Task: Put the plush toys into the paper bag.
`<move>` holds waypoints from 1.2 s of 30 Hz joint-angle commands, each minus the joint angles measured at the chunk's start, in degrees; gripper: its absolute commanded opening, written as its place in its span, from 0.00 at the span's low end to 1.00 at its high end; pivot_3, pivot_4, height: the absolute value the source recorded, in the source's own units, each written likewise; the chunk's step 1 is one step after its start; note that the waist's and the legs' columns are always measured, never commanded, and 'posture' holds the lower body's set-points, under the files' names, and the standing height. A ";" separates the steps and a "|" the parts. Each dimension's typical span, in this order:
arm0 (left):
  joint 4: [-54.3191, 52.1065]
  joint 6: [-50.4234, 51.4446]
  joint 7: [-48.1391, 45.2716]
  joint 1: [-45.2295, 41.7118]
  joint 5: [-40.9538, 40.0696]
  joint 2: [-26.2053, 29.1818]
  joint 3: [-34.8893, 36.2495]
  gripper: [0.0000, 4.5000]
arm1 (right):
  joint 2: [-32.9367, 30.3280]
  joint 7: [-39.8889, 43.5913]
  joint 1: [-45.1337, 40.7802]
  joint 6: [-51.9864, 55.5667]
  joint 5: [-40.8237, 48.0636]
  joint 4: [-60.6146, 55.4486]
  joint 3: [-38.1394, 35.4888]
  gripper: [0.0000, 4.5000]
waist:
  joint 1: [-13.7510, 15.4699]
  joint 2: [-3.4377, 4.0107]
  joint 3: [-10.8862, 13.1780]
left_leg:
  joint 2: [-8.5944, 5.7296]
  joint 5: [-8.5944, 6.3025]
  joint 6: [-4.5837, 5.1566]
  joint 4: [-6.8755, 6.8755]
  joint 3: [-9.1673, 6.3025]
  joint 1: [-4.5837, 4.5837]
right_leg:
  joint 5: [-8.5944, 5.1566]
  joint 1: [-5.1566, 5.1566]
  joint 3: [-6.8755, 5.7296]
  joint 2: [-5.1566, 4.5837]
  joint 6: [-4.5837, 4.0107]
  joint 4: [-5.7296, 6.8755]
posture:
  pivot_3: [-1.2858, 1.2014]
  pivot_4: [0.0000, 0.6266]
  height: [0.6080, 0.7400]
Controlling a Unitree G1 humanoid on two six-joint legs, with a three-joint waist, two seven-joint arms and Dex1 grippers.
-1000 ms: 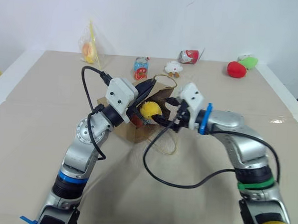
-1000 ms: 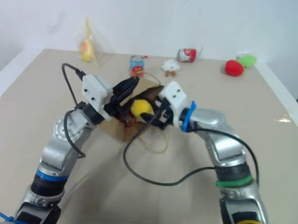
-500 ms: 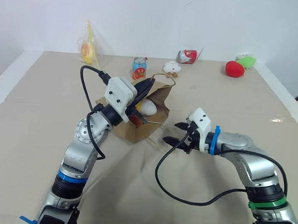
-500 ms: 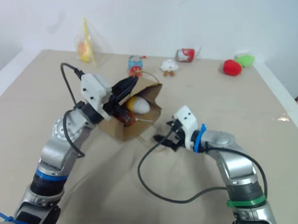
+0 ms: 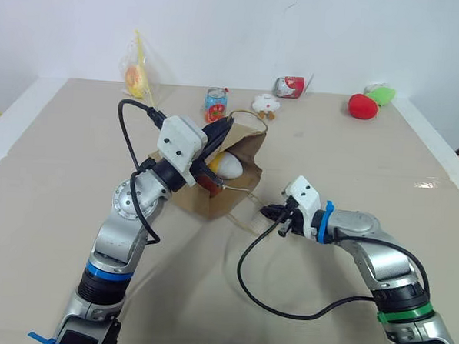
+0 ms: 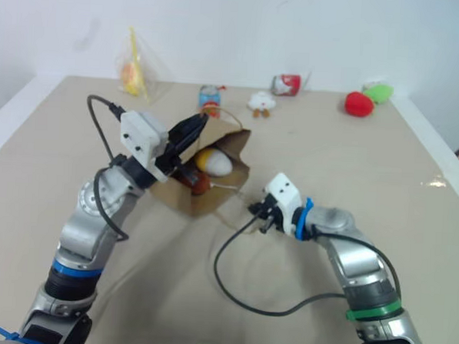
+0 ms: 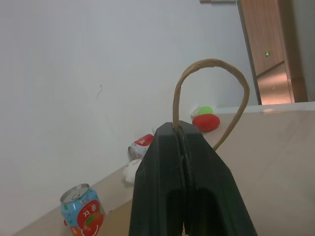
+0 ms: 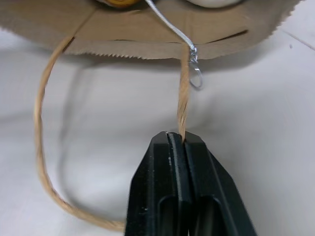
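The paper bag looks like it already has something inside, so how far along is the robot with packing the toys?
Mostly done, it seems: the white-and-yellow egg plush lies inside the paper bag, beside a dark reddish-brown shape I can't identify. In hand: the left gripper is shut on the upper handle, the right gripper on the lower handle. What is left is probably just lifting or closing the bag.

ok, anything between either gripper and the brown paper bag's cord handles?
Nothing visible. The left gripper is shut on the upper tan twisted-cord handle of the brown kraft paper bag; the right gripper is shut on the lower cord handle lying on the table. The white-and-yellow egg plush sits in the bag's mouth.
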 commanded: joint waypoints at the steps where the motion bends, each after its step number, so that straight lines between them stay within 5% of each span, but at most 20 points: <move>1: -2.37 -0.26 0.22 -0.17 0.07 0.21 0.23 0.00 | -1.14 0.68 -0.67 -0.10 1.50 -3.53 -2.67 0.02 | 0.00 0.00 0.00 | 0.01 0.00 0.00 0.00 0.00 0.00 | 0.00 0.00 0.00 0.01 0.00 0.00 | 0.52 0.24 1.00; 18: 1.09 0.63 -1.76 -7.65 -3.76 4.39 6.64 0.00 | -7.13 0.63 -17.99 16.03 25.00 -12.72 -21.17 0.02 | -0.05 0.00 0.01 | 0.01 -0.01 0.00 -0.03 -0.01 -0.03 | -0.01 -0.01 -0.01 0.00 -0.02 -0.02 | 0.52 0.24 1.00; 36: 6.46 -1.75 -6.88 -3.19 -4.21 6.63 6.50 0.00 | -9.20 -5.88 -19.20 25.44 24.35 -13.35 -13.26 0.02 | -0.02 0.00 0.00 | 0.00 -0.01 0.00 -0.02 0.04 -0.06 | -0.01 -0.05 0.00 -0.05 -0.02 -0.02 | 0.52 0.24 1.00</move>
